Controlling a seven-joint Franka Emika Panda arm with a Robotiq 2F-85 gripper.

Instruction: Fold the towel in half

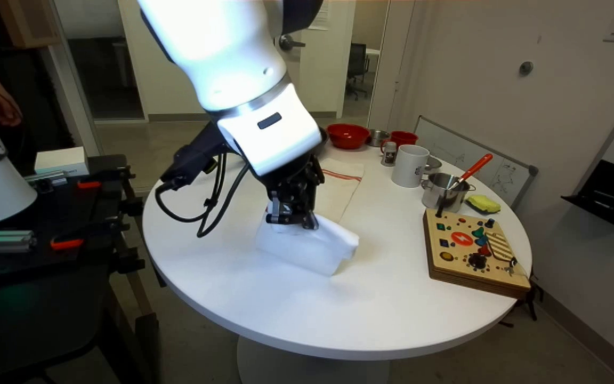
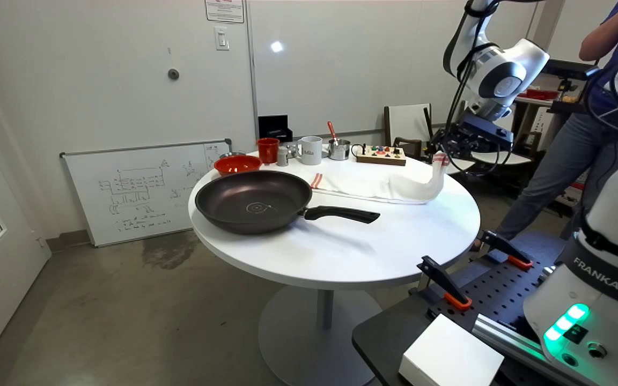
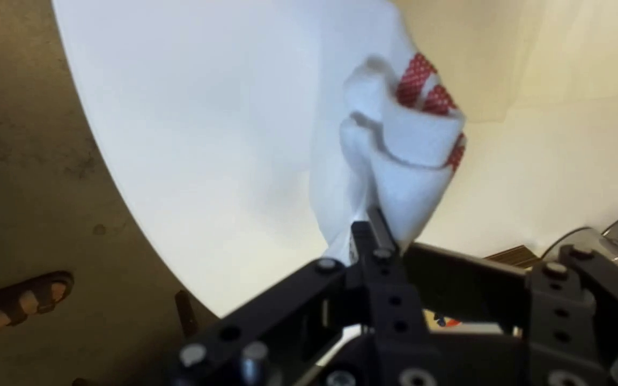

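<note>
Your claw [image 3: 370, 228] pinches the towel [image 2: 381, 188] by one striped end, right of centre in an exterior view, raised off the desk [image 2: 314, 252]. Carry it low and leftward to the opposite stripes [image 2: 317, 181], corners square. The robot base [image 2: 601, 279] reads "FRANKA EMI…"; writing on the leaning whiteboard [image 2: 137, 195] is illegible.

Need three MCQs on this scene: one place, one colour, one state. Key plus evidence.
1. The red-handled utensil stands in the:
A) white mug
B) metal pot
C) red bowl

2. The stripes on the towel are:
A) green
B) blue
C) red

3. The gripper is:
A) shut on the towel
B) wide open
C) shut on nothing

1 B: it rises past the metal pot's rim in both exterior views.
2 C: red bands show in all three views.
3 A: the wrist view shows the towel pinched at its tips.
</note>
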